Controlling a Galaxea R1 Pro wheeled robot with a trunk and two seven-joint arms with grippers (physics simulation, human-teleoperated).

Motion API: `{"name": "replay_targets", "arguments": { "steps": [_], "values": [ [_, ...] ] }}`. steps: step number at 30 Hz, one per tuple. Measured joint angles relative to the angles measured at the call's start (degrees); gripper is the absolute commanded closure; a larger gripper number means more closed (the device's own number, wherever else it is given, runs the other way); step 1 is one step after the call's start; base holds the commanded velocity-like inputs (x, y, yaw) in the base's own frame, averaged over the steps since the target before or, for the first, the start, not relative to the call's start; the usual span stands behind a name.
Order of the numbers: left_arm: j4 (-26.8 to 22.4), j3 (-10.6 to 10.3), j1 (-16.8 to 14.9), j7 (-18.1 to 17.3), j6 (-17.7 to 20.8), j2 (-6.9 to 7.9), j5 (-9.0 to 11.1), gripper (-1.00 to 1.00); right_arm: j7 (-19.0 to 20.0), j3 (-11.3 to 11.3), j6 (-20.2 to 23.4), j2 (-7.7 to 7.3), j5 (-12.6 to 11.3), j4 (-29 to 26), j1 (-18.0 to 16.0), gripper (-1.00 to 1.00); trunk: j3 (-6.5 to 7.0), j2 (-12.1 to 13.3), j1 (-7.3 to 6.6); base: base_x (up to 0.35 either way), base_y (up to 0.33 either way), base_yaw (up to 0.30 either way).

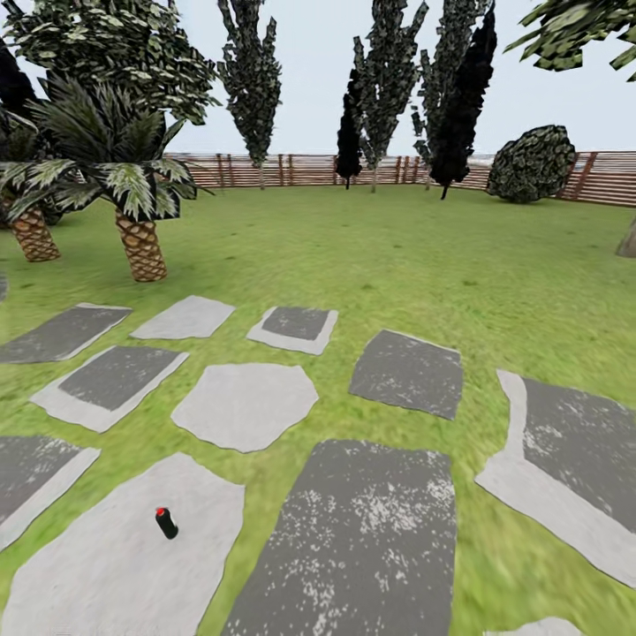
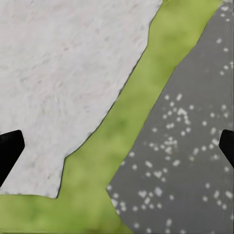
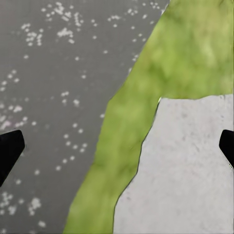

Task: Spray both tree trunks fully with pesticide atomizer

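Observation:
The pesticide atomizer [image 1: 165, 523], a small black bottle with a red cap, stands upright on a pale paving slab [image 1: 132, 556] in the head view's lower left. At that view's right edge stands the base of a thick pale tree trunk [image 1: 628, 239], with jagged green foliage [image 1: 574, 31] above it. My left gripper [image 2: 118, 148] is open over a pale slab, a strip of grass and a dark speckled slab, with nothing between its black fingertips [image 2: 9, 152]. My right gripper [image 3: 118, 148] is also open and empty over similar ground.
Several grey and pale paving slabs [image 1: 406, 371] lie in the lawn [image 1: 424, 256]. Two palms [image 1: 140, 243] stand at the left. Dark thin trees [image 1: 459, 106] and a round bush [image 1: 533, 163] line the brown slat fence [image 1: 291, 170] at the back.

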Motion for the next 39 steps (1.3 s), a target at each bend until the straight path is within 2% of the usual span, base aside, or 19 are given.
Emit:
{"name": "replay_targets", "arguments": {
  "steps": [39],
  "values": [
    [0.01,-0.01,0.0,0.0,-1.12,0.0,0.0,-1.0,0.0,0.0,0.0,-0.02,0.0,0.0,-0.01,-1.0,0.0,0.0,0.0,0.007,0.0,0.275]
  ]
}}
